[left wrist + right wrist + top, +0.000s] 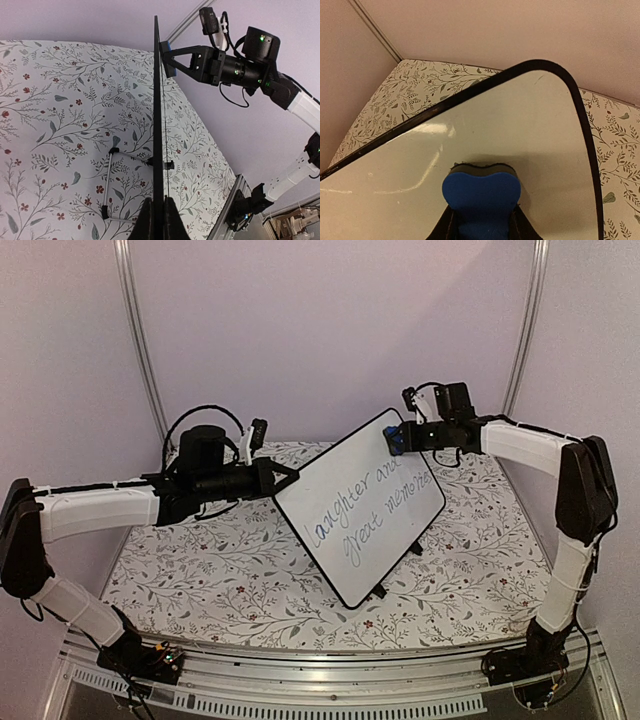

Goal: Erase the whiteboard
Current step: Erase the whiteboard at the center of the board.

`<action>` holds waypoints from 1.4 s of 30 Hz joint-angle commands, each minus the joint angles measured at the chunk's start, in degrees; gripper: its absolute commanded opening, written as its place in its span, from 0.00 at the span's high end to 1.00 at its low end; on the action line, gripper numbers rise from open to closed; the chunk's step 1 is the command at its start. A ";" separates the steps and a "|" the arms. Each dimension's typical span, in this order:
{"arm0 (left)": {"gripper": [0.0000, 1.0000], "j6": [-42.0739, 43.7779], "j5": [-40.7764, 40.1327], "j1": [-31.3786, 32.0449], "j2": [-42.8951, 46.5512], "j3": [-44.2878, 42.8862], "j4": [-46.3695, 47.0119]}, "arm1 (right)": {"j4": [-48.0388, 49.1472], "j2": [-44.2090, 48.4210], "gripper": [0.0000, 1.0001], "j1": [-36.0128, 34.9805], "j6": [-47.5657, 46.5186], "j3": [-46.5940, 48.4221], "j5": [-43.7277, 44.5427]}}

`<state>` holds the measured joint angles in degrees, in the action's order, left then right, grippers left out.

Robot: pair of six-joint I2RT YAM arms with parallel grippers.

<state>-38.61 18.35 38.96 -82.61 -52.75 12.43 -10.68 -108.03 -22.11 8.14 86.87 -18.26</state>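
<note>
**A:** Where is the whiteboard (pixel 365 505), and what is shown on it?

**B:** It is seen tilted over the middle of the floral surface (pixel 200 570), between the two arms. Blue cursive writing (pixel 368 502) is spread across its face, and none of it looks wiped. A wire stand (pixel 117 185) is seen behind the board. Whether the lower edge rests on the surface cannot be told.

**A:** How are the end effectors placed?

**B:** The board's left edge is pinched by the left end effector (pixel 285 478), which is closed tight on the thin rim. A blue eraser (pixel 481 192) is clamped in the right end effector (pixel 400 437), closed around the block. The felt side appears to be set against the board's upper right corner, above the writing.

**A:** Which step is judged to be in hand?

**B:** The start of wiping, it is judged: the board is steadied and the eraser is brought to it, but no stroke is yet made.

**A:** What is called for next?

**B:** The eraser would need to be drawn down and across the words with the felt kept flat, while the board is braced against the push.
</note>
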 commanded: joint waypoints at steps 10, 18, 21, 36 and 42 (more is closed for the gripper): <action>1.00 4.12 9.37 3.67 -0.20 -1.05 1.19 | -1.89 -3.17 0.84 -0.13 0.20 1.10 0.67; 1.00 3.84 9.74 3.72 -0.01 -0.96 1.33 | 1.32 3.03 0.84 -0.13 0.88 -8.86 1.71; 1.00 3.72 9.67 3.72 -0.01 -0.88 1.45 | 1.62 3.83 0.84 -0.13 1.09 -9.25 1.64; 1.00 4.09 9.40 3.89 -0.01 -1.00 1.20 | -1.67 -4.26 0.83 -0.05 1.35 7.89 5.68; 1.00 4.09 9.65 3.89 -0.07 -1.13 1.18 | -0.38 -4.66 0.83 -0.03 1.44 6.82 4.27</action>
<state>-38.00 18.61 39.16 -82.61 -52.84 12.58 -10.90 -111.02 -22.06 9.43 94.17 -14.06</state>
